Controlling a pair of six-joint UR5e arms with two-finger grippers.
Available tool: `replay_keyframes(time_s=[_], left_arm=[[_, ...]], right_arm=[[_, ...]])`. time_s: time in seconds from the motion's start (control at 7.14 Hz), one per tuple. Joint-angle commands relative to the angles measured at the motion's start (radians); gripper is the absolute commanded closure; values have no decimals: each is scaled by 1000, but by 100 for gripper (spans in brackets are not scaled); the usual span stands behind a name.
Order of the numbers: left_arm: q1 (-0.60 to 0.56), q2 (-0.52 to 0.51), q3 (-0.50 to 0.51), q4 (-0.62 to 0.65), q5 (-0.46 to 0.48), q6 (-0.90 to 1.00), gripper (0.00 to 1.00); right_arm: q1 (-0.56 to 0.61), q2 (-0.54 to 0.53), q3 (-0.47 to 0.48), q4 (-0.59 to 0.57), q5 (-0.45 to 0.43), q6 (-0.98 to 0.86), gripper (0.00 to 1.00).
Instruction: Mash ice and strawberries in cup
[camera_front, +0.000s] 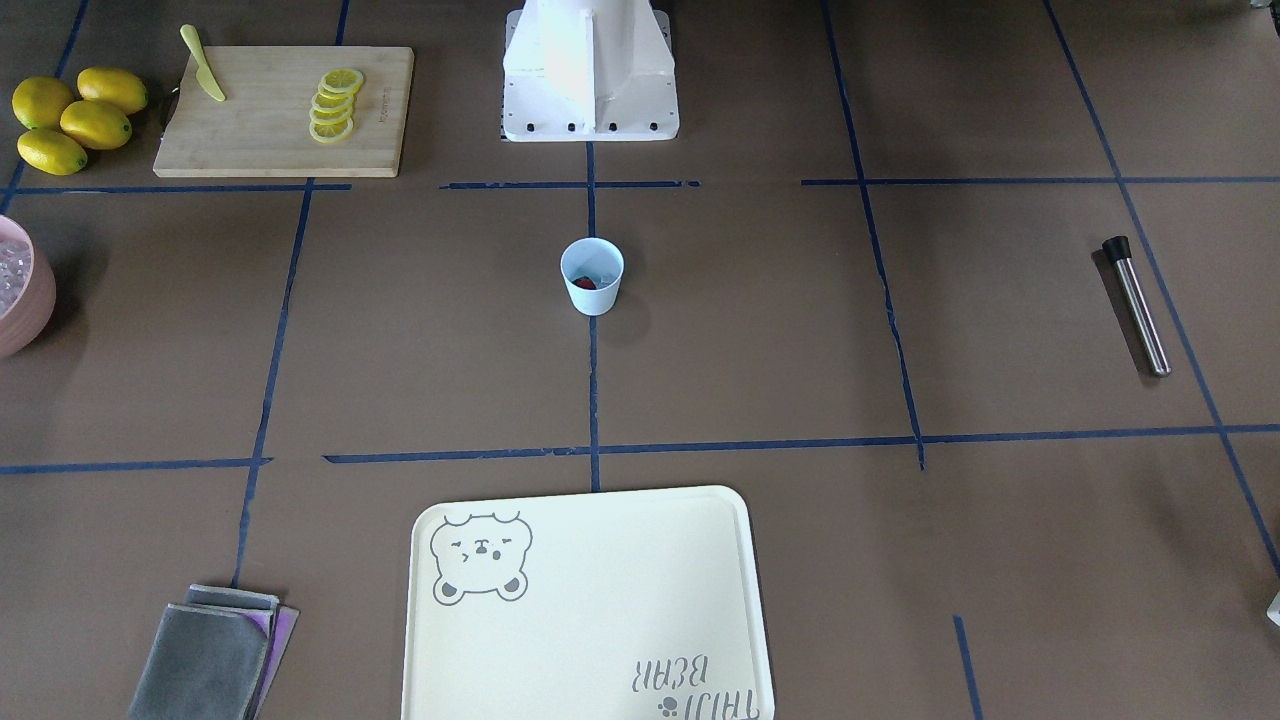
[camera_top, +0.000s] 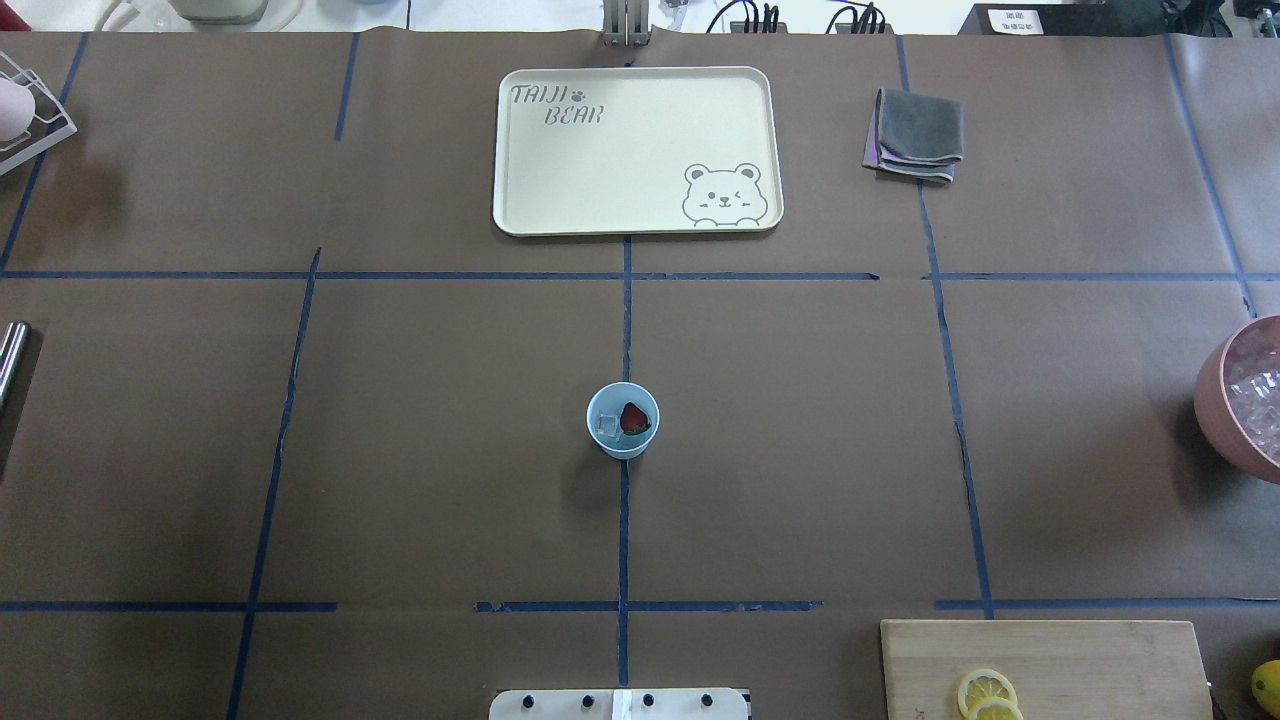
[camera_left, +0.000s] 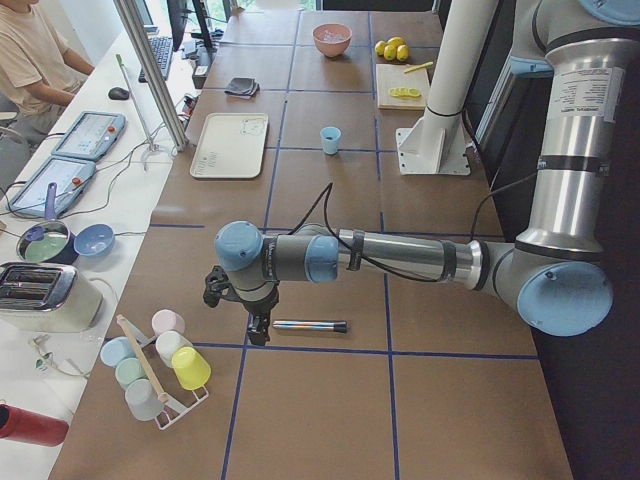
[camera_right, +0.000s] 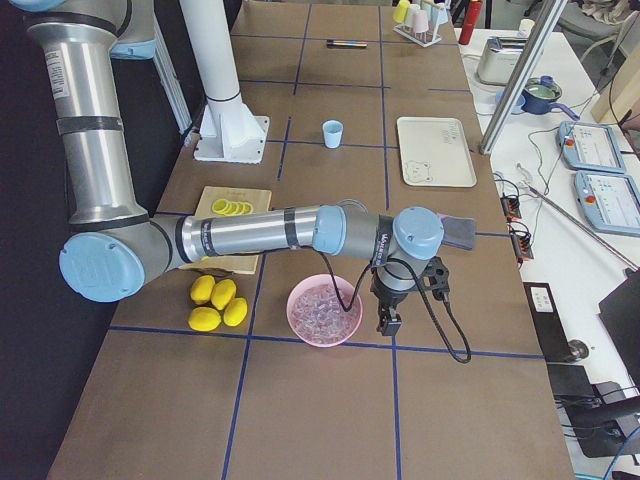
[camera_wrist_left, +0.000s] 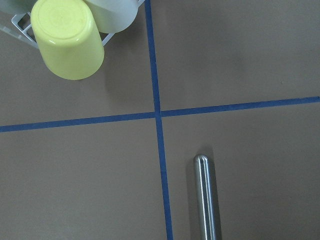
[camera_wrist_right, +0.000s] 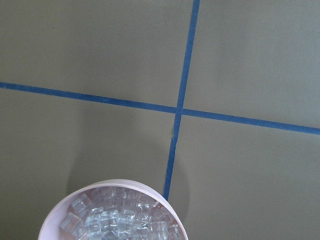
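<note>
At the table's left end, the left gripper (camera_left: 256, 333) hangs near the steel muddler (camera_left: 310, 325); its jaws are open. In the centre stands the cup (camera_top: 620, 449), small, pale blue, tapered, probably light and easy to tip, so best held around its wall; inside lie one dark-red strawberry (camera_top: 634, 418), likely soft, and clear ice (camera_top: 606, 428), likely hard and slippery. At the right, the right gripper (camera_right: 386, 324) hangs beside the pink bowl (camera_right: 293, 310), jaws equally open.

place: robotics lab | evidence: table (camera_front: 750, 330) gridded in blue tape — teach pendants (camera_left: 88, 135) by seated operator (camera_left: 30, 50)
</note>
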Motion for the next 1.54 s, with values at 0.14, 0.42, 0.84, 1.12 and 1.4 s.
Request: replay_keyframes(time_s=[0.14, 0.42, 0.84, 1.12, 1.4], left_arm=[[5, -15, 8, -4, -3, -2, 0], [5, -18, 9, -1, -3, -5, 0], [6, -16, 6, -4, -3, 1, 0], [6, -2, -30, -1, -2, 2, 0], [8, -5, -43, -2, -2, 2, 0]], right_arm=[[-4, -14, -6, 22, 5, 8, 0], [-7, -14, -18, 23, 3, 9, 0], [-13, -14, -33, 59, 3, 11, 0], [-31, -13, -35, 59, 3, 12, 0], [-39, -13, -38, 59, 3, 29, 0]])
